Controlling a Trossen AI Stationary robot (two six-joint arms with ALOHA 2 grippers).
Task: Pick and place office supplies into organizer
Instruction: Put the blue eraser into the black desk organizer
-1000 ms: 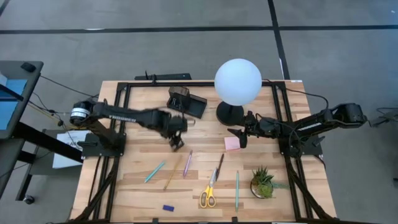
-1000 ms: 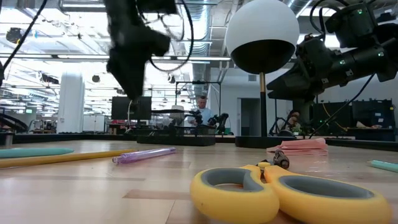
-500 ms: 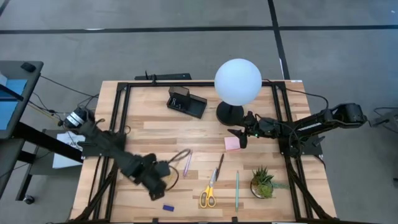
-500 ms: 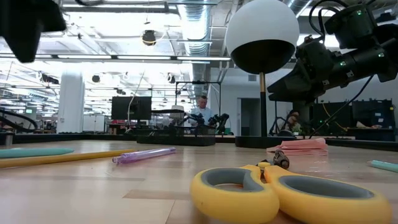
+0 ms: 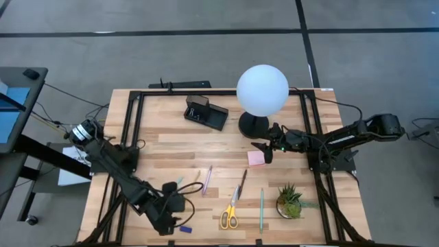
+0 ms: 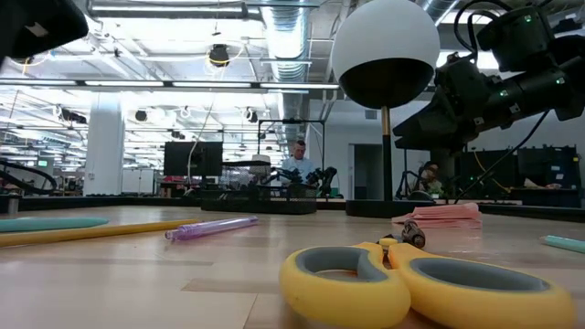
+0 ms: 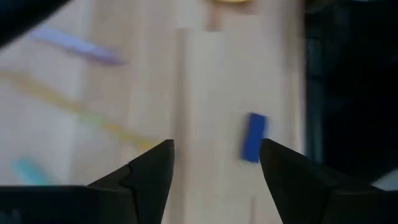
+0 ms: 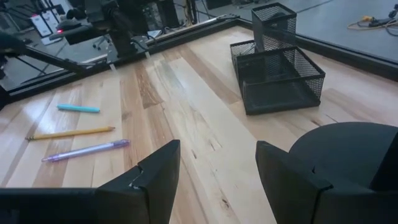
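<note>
My left gripper hangs open near the table's front edge, pointing steeply down, close to the small blue eraser. In the left wrist view the eraser lies flat on the wood just ahead of the open fingers. The yellow scissors, purple pen, dark pen, teal pen and pink pad lie on the table. The black organizer stands at the back. My right gripper waits open above the pink pad, beside the lamp.
A white globe lamp on a black base stands at the back centre, right of the organizer. A small green plant sits at the front right. A yellow pencil and another teal pen lie left of the purple pen.
My left gripper has swung from the table's middle, near the organizer, toward the near edge and the left, then on toward the blue eraser, tipping further down and rolling. It stayed open. Nothing on the table has moved.
</note>
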